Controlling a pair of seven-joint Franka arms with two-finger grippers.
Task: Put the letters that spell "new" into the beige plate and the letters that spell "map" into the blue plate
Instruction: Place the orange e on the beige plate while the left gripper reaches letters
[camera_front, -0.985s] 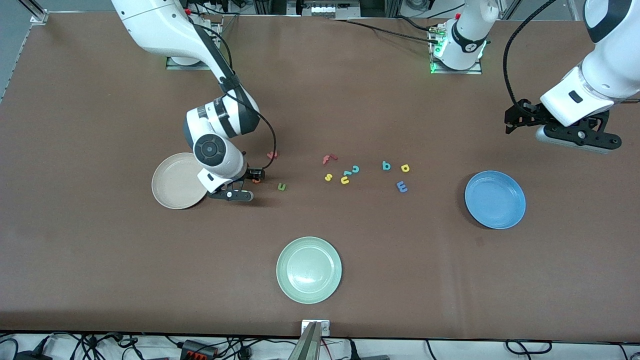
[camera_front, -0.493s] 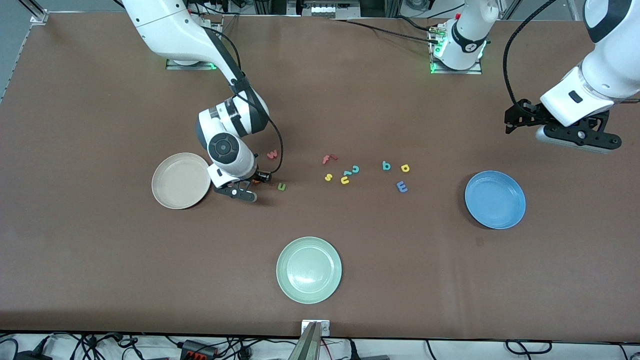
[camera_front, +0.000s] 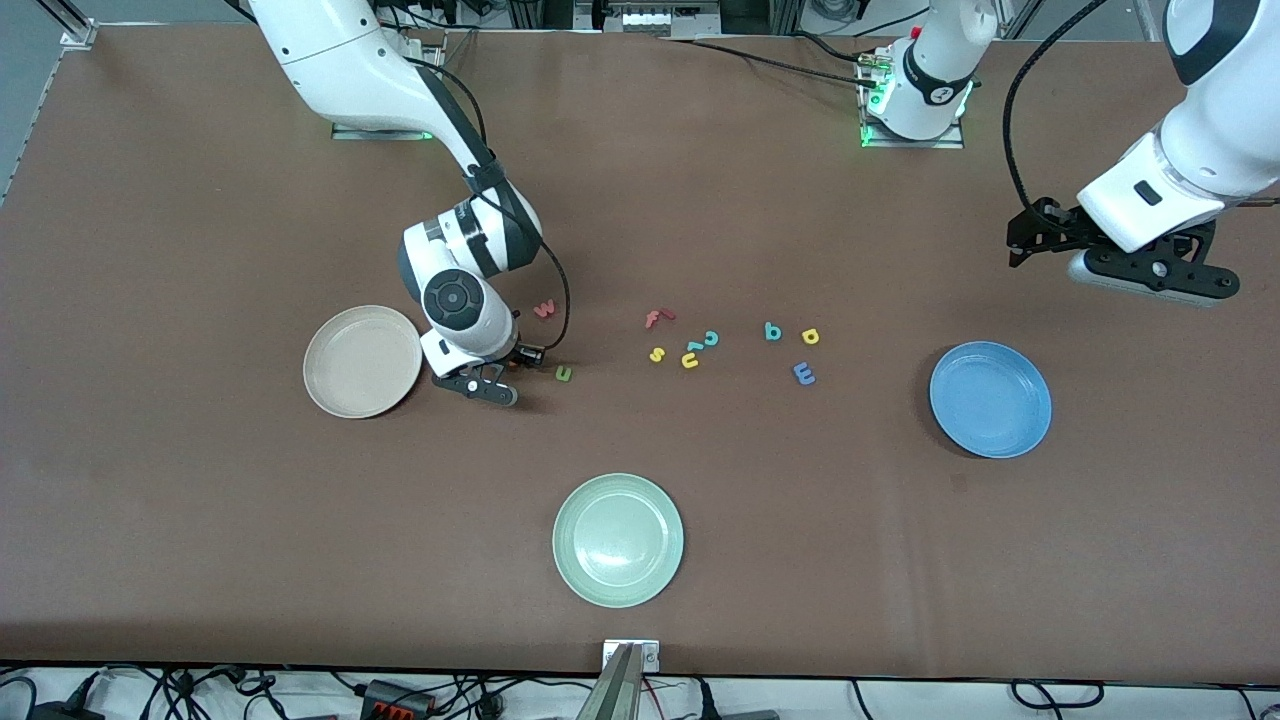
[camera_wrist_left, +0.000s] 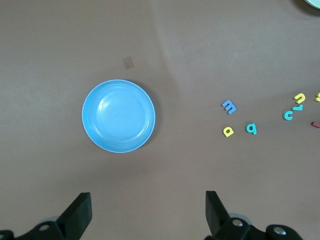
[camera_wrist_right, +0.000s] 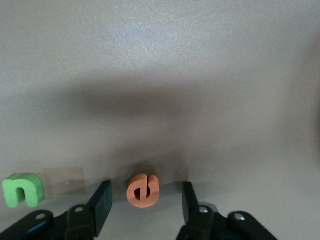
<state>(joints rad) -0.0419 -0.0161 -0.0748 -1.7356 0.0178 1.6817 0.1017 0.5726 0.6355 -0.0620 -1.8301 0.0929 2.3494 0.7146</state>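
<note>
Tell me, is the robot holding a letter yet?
Not yet. The right gripper has its fingers on either side of the orange e, not touching. The left gripper is empty.

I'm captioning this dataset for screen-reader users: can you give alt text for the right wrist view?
The right end effector sits low over the brown table, its two black fingers on either side of a small orange e without touching it. A green n lies beside it on the table.
</note>
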